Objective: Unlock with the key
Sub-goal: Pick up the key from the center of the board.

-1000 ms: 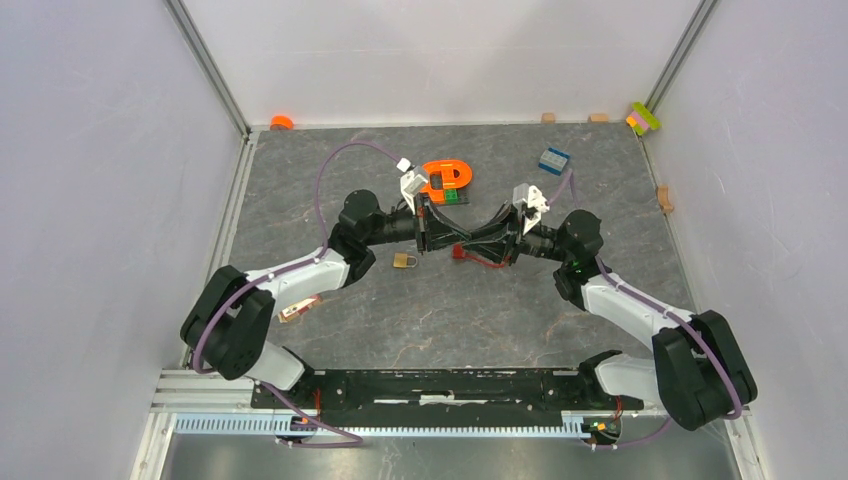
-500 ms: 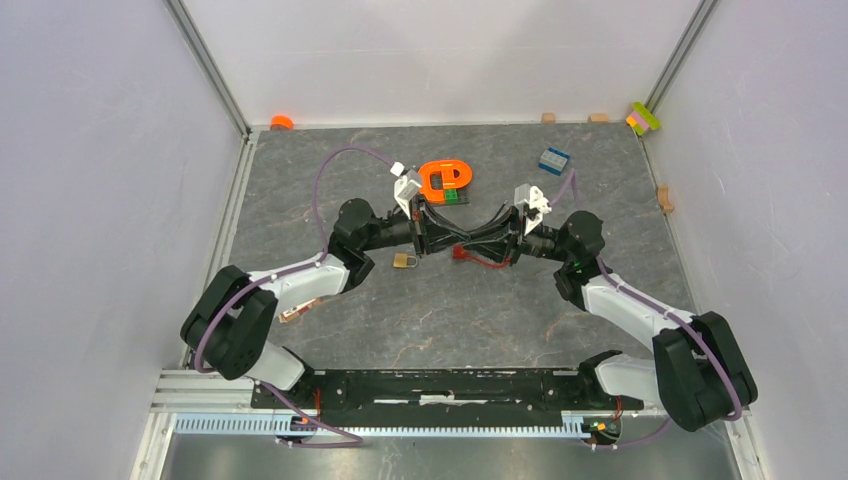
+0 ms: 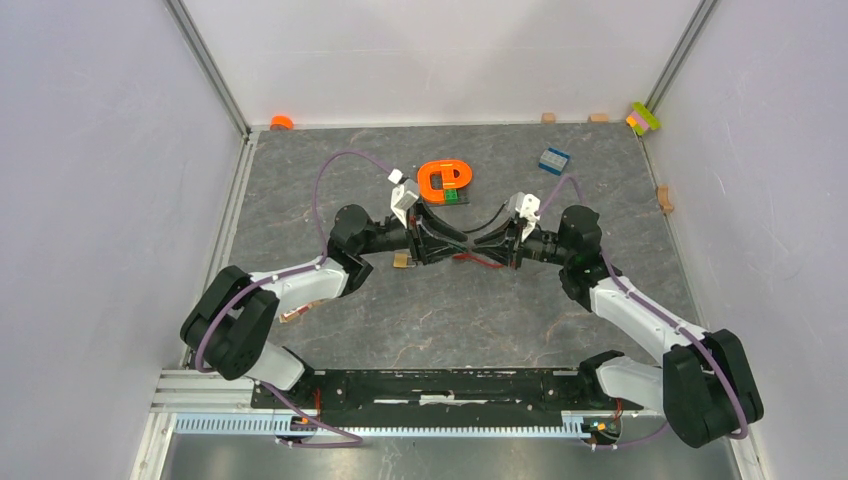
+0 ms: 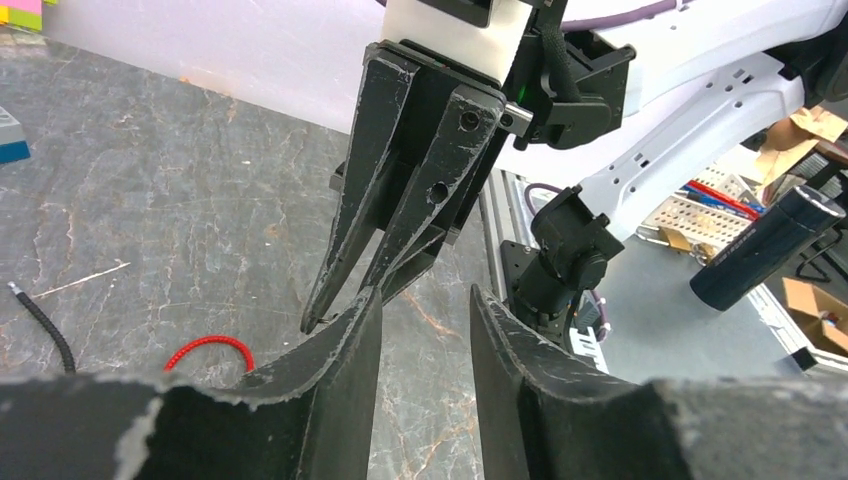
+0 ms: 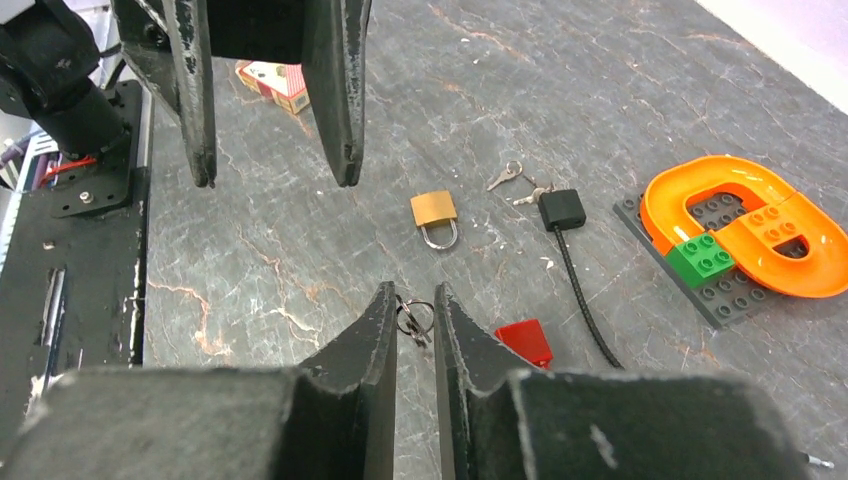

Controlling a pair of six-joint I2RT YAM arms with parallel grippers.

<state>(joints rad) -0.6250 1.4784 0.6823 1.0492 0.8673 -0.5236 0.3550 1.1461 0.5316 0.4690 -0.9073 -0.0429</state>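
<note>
Centre frame, my right hand (image 5: 412,292) pinched the small silver key (image 5: 415,320); my left hand (image 4: 425,300) stood half-open, empty, near the brass padlock (image 5: 435,215).

From above and behind we overlook the whole table (image 3: 450,320); our wrist cameras sit low and close, facing each other, sharing its middle.

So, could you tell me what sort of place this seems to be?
Probably a robotics lab test cell: plain white panel walls enclose a grey marbled tabletop, with practice props on it such as a small brass padlock and an orange plastic toy-brick track.
</note>
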